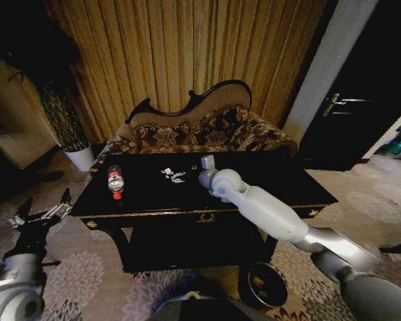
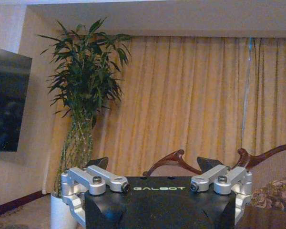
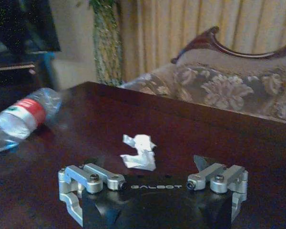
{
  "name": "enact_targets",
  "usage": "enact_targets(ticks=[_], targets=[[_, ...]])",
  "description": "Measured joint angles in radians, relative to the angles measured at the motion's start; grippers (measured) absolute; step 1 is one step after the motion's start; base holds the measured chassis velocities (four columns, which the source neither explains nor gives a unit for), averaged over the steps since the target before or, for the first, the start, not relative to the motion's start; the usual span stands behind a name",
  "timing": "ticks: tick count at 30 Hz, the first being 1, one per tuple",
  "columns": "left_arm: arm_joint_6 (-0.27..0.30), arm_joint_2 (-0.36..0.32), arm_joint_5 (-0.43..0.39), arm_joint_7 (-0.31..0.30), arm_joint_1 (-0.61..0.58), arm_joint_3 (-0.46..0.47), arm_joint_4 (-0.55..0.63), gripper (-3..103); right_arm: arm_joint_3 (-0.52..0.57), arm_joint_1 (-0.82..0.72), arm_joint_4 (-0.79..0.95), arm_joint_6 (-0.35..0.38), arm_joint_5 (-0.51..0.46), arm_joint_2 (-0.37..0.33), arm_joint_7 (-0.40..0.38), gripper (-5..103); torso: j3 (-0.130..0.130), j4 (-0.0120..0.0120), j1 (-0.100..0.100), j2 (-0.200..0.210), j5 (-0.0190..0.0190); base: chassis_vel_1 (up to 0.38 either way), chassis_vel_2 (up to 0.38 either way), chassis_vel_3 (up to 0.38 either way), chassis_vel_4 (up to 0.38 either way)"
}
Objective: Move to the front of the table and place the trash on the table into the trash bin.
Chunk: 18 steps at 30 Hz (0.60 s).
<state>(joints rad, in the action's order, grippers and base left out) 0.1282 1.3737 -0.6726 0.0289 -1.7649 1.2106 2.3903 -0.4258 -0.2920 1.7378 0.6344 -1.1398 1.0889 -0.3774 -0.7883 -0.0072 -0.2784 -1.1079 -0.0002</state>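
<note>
Black table (image 1: 301, 187): right claw (image 3: 152, 164) apart, seemingly just short of paper scrap (image 3: 139, 151).

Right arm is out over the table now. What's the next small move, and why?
Probably ease the right gripper forward and down onto the paper scrap. Its fingers look open, and the scrap lies on the table just ahead of them, not yet between them. The left gripper waits beside the table.

One bottle (image 1: 115, 181); one paper scrap (image 1: 173, 175)
</note>
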Motion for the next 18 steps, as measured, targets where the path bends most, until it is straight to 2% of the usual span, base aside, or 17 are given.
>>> enact_targets(ticks=[7, 18], targets=[[-0.001, -0.003, 0.000, 0.000, -0.005, 0.000, -0.004, 100, 0.003, 0.012, -0.054, 0.004, 0.006, 0.052, -0.008, 100, 0.000, 0.0001, 0.000, 0.000, 0.0000, 0.000, 0.000, 0.000, 0.000], [-0.001, -0.008, 0.001, 0.000, 0.002, -0.014, -0.002, 100, 0.000, 0.021, -0.077, 0.004, 0.004, 0.096, -0.006, 100, 0.000, 0.0000, 0.000, 0.000, 0.0001, 0.000, 0.000, 0.000, 0.000]])
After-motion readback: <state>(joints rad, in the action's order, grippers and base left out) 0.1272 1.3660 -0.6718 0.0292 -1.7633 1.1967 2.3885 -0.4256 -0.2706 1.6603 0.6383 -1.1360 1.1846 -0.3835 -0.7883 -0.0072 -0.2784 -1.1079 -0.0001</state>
